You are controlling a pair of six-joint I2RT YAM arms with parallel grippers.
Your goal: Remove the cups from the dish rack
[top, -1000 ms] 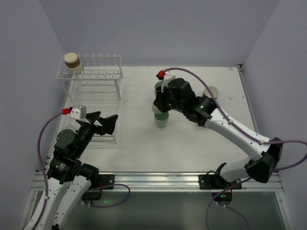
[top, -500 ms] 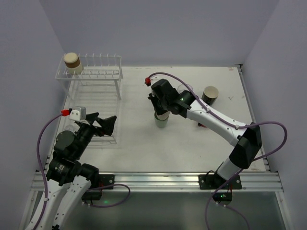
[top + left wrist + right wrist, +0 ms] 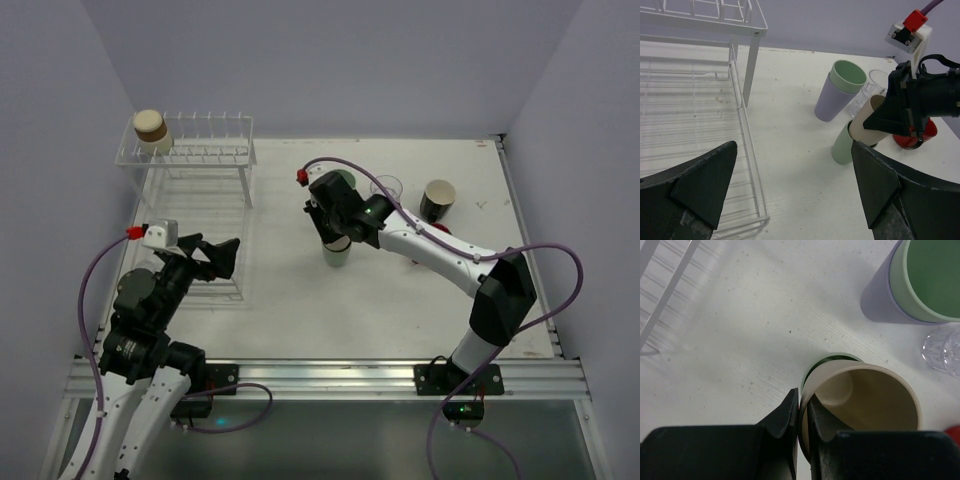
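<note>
Quick one from the remote desk. Far left, the dish rack [image 3: 200, 152] has one tan cup [image 3: 150, 125] up on its raised shelf at the back corner. That's the only cup I can see on it. My left gripper [image 3: 222, 250] hangs over the near end of the rack's flat grid, jaws spread wide, holding nothing.

Mid-table, the right gripper [image 3: 801, 399] is pressed together on the rim of a beige cup [image 3: 865, 395], one finger inside the wall and one outside. The cup is tilted, mouth up, with its base right over a pale green cup [image 3: 842, 146] standing on the table. I reckon I'm nesting it.

To do it well, I'd square the beige cup upright so the base centres in the green mouth, then lower gently. Pushing at this angle could tip the green one. I'd only let go once it's seated, then lift straight up.

Just behind are a purple cup [image 3: 832, 102] with a green one [image 3: 850, 75] inside, and a clear glass [image 3: 386, 187]. A black cup [image 3: 438, 200] sits further right. It's tight back there, so no sideways swings.
</note>
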